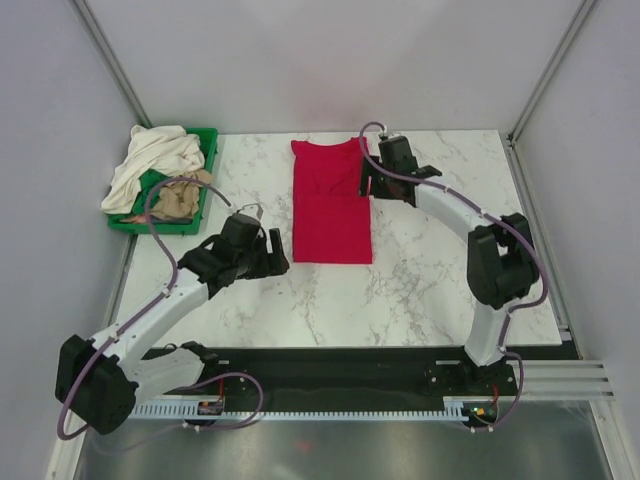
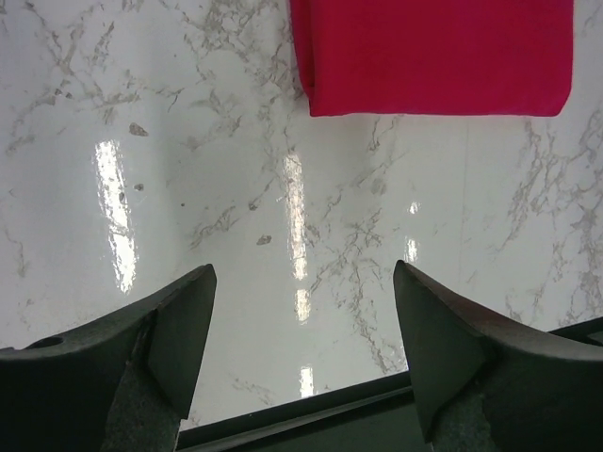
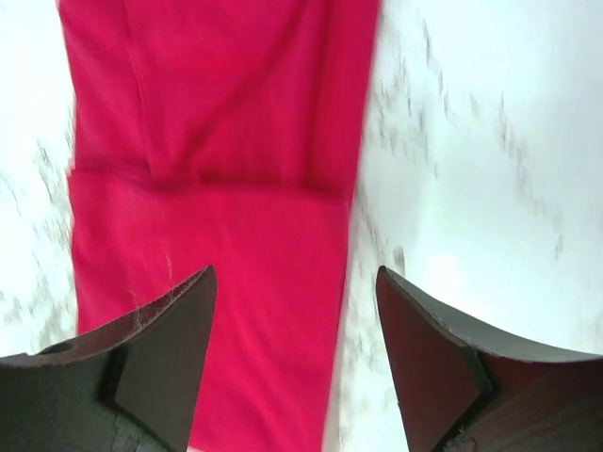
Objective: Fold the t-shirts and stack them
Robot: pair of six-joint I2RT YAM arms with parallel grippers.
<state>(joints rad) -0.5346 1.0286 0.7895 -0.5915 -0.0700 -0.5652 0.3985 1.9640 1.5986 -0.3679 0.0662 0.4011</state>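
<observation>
Left gripper (image 2: 301, 282) spread wide, empty, red t-shirt (image 2: 433, 56) at 1 o'clock; right gripper (image 3: 294, 282) likewise spread, empty, over its right edge.

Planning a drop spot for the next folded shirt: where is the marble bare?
Widest: right of the red t-shirt, out to the right arm. Also the near strip between its hem and the black base rail. Crowded: the lane between the green tray and the shirt, where the left gripper sits open.
</observation>
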